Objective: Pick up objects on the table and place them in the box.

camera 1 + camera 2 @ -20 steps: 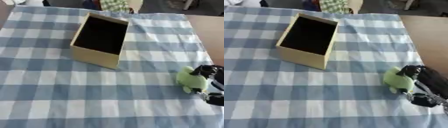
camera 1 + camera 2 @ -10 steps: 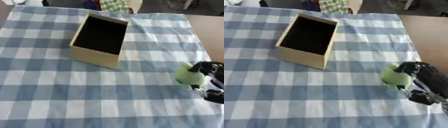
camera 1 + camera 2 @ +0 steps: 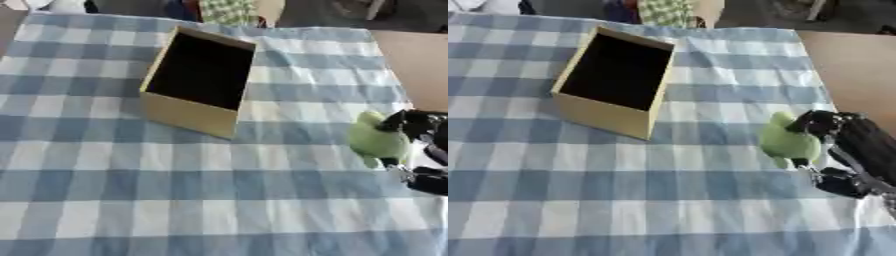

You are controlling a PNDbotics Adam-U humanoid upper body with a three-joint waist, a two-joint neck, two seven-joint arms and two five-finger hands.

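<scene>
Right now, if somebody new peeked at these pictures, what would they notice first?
Probably the light green object near the right edge of the blue and white checked tablecloth, because the robot's black right hand has its fingers curled round it. Next comes the open tan box, dark inside, standing further back and to the left, apart from the hand. The left hand shows in neither view.

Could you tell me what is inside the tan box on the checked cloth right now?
The box looks empty: only its dark interior shows. Its near wall hides the floor strip just behind it. The green object is outside, held in the right robot hand near the cloth's right edge.
</scene>
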